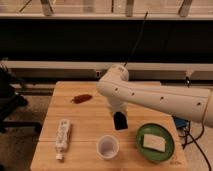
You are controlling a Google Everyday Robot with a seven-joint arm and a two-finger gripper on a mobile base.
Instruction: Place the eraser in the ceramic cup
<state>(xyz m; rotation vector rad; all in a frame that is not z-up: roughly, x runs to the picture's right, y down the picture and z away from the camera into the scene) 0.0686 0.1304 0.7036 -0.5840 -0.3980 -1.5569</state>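
Note:
The ceramic cup (107, 147) is small, round and white, and stands upright near the table's front edge. A white rectangular block (154, 142), which looks like the eraser, lies on the green plate (169, 150) to the right of the cup. My gripper (120, 121) is a white tip that hangs from the white arm (150, 97). It hovers well above the table, behind and slightly right of the cup and left of the plate. It holds a dark rectangular object.
A white strip-shaped object (62, 138) lies at the front left of the wooden table (90, 120). A reddish-brown item (81, 98) lies at the back left. A dark chair (10, 100) stands off the table's left side. Cables hang at the right.

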